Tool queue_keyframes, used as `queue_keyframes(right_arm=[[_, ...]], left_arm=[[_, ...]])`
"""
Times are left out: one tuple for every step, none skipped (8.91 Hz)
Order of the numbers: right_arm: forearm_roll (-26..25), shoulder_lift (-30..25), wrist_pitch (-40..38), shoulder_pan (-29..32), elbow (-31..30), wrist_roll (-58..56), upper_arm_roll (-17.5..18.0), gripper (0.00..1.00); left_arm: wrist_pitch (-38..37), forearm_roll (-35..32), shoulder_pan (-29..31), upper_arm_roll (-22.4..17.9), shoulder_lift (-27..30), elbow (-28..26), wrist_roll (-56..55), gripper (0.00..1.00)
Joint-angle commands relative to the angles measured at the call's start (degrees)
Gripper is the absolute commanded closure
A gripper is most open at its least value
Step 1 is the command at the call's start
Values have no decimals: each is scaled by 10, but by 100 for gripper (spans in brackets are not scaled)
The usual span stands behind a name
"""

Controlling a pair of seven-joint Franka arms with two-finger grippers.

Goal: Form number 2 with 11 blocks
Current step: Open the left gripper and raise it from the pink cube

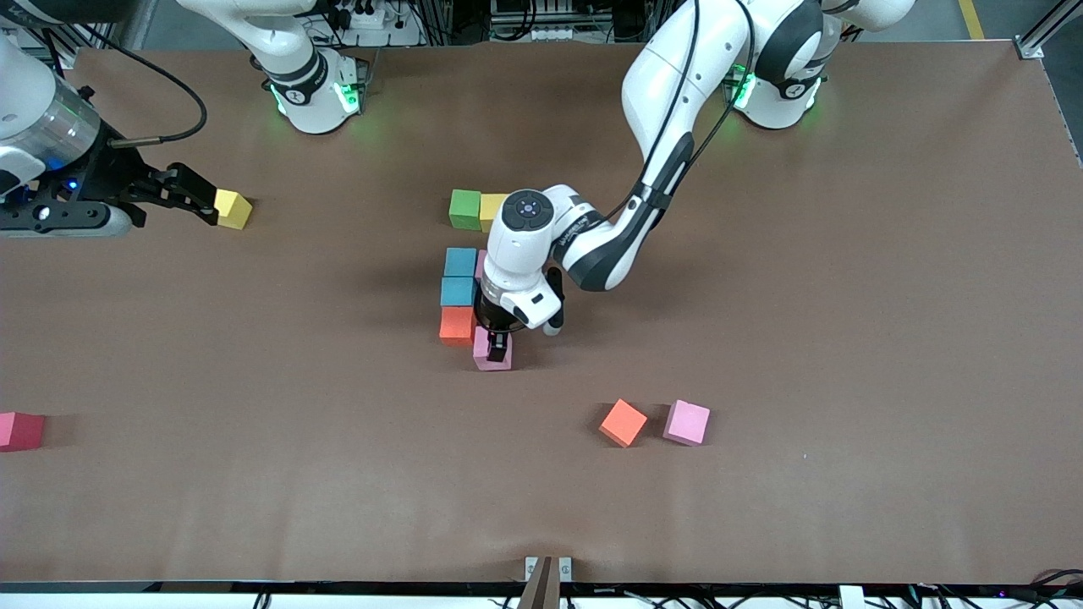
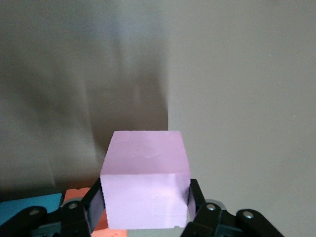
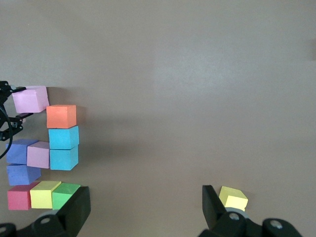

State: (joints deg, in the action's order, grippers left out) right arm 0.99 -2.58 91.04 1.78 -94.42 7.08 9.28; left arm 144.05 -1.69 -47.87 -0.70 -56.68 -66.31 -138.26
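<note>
1. Your left gripper (image 1: pixel 499 345) is clamping the pink block (image 1: pixel 492 350) a little above the table.
2. The block is in the air beside the orange block (image 1: pixel 457 325), slightly nearer the front camera.
3. Your right gripper (image 1: pixel 206 204) is waiting, fingers spread, high above the table.

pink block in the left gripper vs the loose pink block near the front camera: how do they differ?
The held pink block is clamped between the left gripper fingers; the loose pink block is untouched. The held one is in the air beside the orange block of the digit; the loose one lies apart, beside a stray orange block. Both are same-size pink cubes.
</note>
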Motion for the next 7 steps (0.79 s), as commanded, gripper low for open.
queue_keyframes(right_arm=[[1,-1,-8,3,6,0,1,0],[1,-1,-8,3,7,0,1,0],[1,-1,-8,3,7,0,1,0],[1,-1,-8,3,7,0,1,0],[1,-1,-8,3,7,0,1,0],[1,-1,-7,3,7,0,1,0],[1,-1,-7,3,7,0,1,0]], left_arm=[[-10,5,0,-2,14,-5,14,27],[-11,5,-1,0,17,-7,13,27],[-23,5,-1,3,17,-7,14,27],[-33,5,-2,5,18,-7,14,27],[-36,5,-4,7,19,-7,14,27],[-37,5,-4,15,20,-7,13,27],[-43,5,-5,18,20,-8,14,27]])
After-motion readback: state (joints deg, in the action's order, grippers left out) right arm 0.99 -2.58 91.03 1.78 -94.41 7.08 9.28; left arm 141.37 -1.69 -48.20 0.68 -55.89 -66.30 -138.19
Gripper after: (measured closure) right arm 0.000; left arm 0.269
